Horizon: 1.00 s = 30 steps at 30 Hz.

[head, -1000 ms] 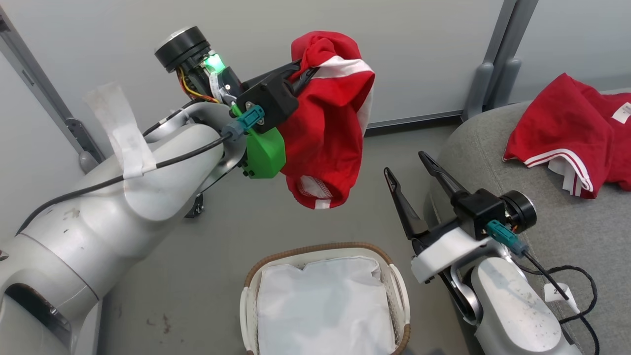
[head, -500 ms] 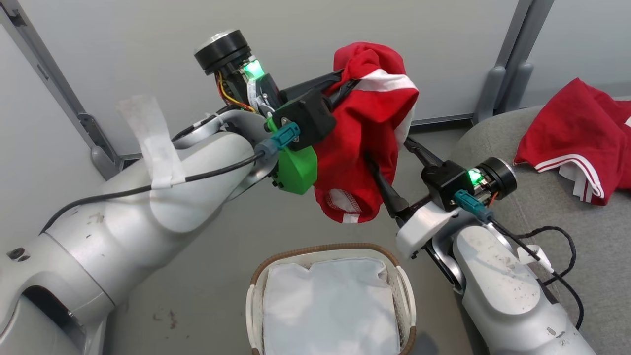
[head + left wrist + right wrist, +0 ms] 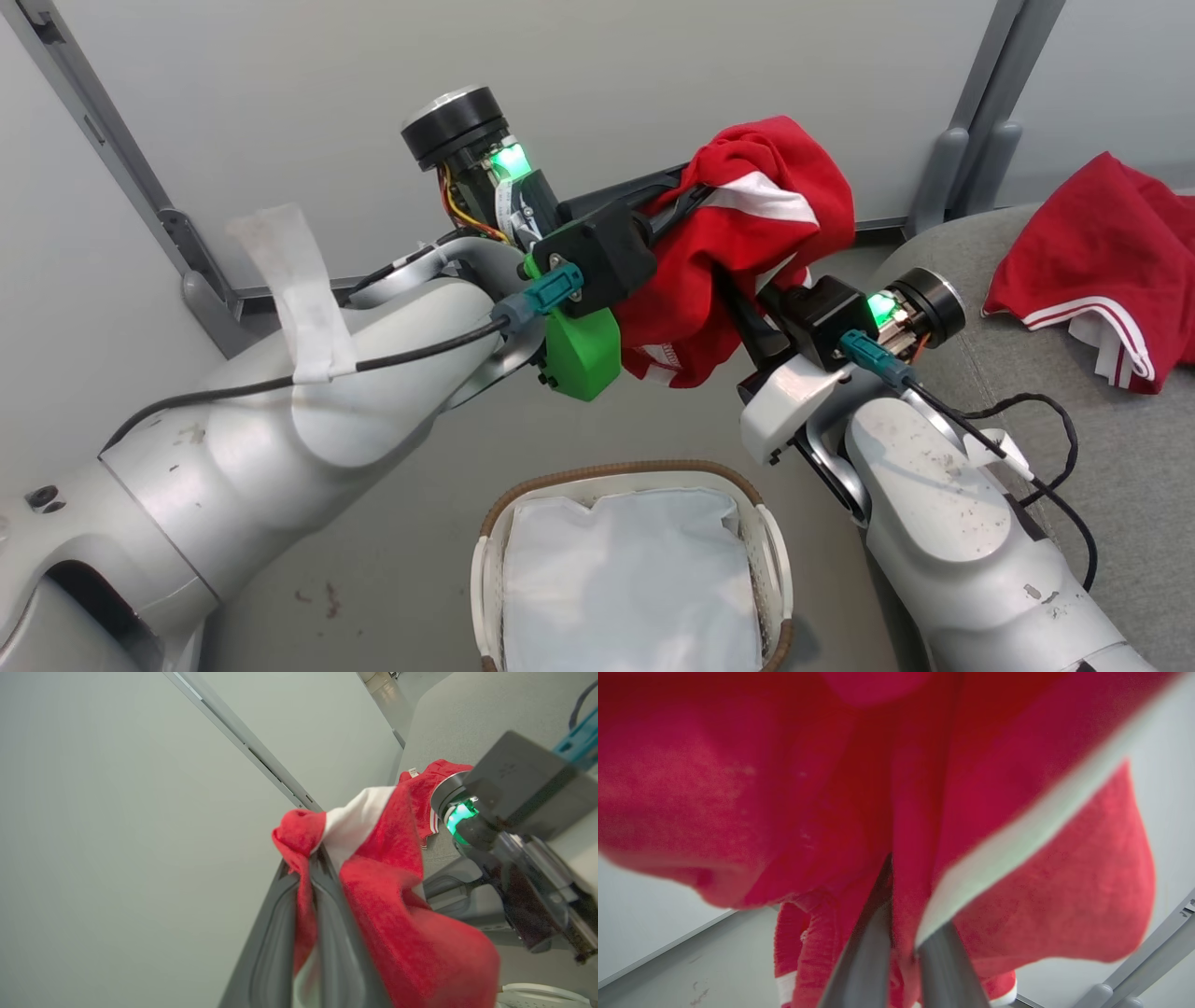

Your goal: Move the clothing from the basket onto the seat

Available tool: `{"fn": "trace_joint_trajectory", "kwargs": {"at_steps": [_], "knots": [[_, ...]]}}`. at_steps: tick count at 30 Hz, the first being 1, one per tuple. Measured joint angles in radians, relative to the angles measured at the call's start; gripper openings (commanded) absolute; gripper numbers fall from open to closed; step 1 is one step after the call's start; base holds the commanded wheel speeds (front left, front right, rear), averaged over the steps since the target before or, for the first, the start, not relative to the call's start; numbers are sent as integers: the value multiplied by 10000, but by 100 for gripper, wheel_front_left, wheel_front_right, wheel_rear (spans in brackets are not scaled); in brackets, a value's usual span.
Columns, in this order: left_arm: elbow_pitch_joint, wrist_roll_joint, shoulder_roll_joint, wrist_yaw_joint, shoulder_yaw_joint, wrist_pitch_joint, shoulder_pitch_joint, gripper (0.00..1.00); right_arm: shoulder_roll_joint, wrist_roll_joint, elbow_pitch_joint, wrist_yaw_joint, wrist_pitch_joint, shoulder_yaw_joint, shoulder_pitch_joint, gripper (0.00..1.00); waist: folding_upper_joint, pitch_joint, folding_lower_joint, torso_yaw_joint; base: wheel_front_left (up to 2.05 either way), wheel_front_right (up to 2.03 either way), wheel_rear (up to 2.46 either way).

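Since a second ago the right gripper (image 3: 738, 313) has moved left and away from beside the sofa (image 3: 1102, 439) and gone from spread wide to closed into the hanging cloth. The left arm has carried the held garment (image 3: 775, 196) further toward the sofa.

Now the left gripper (image 3: 693, 187) is pressed together on a bunched fold at the top of the held garment. In the right wrist view the right gripper's fingers (image 3: 873, 952) stand close together with a strip of red fabric pinched between them. The garment hangs in the air above the floor, beyond the basket (image 3: 607, 469) and short of the sofa. A second garment (image 3: 1092, 252) already lies on the cushion, and the basket shows a white sheet (image 3: 625, 579).

What could go wrong, as I judge it:
- Both grippers clamp one thin piece of cloth — if the arms part or swing at different rates, the fabric will be stretched taut and may slip out of one pinch.
- The right gripper seems to hold only a narrow fold. If the left lets go early, the garment could drop to the floor.
- Loose cloth drapes over the right wrist camera — placing by that view would be near blind.
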<state>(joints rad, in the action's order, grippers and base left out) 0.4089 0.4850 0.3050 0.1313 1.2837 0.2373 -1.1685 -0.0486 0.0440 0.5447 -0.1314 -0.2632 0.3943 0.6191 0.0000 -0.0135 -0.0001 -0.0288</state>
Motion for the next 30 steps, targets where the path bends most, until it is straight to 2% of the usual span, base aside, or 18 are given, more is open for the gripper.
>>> {"fn": "trace_joint_trajectory", "kwargs": {"at_steps": [5,6,7,8,9,10,19,22,30], "knots": [[339,713,92,0,-171,182,302,0,-2,-82,-38,0,-2,-234,-16,0,0,7,0,-7,0,0,0],[428,798,109,2,-224,190,405,10,-6,-92,-52,0,0,-263,-39,0,0,5,0,-13,0,0,0],[516,899,138,2,-301,196,542,32,-13,-94,-63,0,0,-297,-70,0,0,4,0,-21,0,0,0],[600,1003,153,2,-403,205,680,50,-25,-100,-77,0,0,-336,-102,0,0,2,0,-29,0,0,0],[696,1095,165,2,-516,207,824,95,-33,-100,-96,0,0,-380,-133,0,0,-1,0,-38,0,0,0],[771,1189,165,0,-621,215,951,100,-38,-98,-113,0,0,-424,-153,0,0,-3,0,-43,0,0,0],[477,1465,-232,-265,-2610,267,3269,100,-52,-144,-458,0,0,-1066,-392,0,0,-68,0,-42,0,0,0],[295,1239,-384,-303,-3321,267,4067,100,-73,-184,-566,0,0,-1193,-479,0,0,-93,0,-59,0,0,0],[249,422,-957,-221,-4416,267,6157,100,-280,-326,-723,0,0,-1774,-676,0,0,-112,0,-37,0,0,0]]}}
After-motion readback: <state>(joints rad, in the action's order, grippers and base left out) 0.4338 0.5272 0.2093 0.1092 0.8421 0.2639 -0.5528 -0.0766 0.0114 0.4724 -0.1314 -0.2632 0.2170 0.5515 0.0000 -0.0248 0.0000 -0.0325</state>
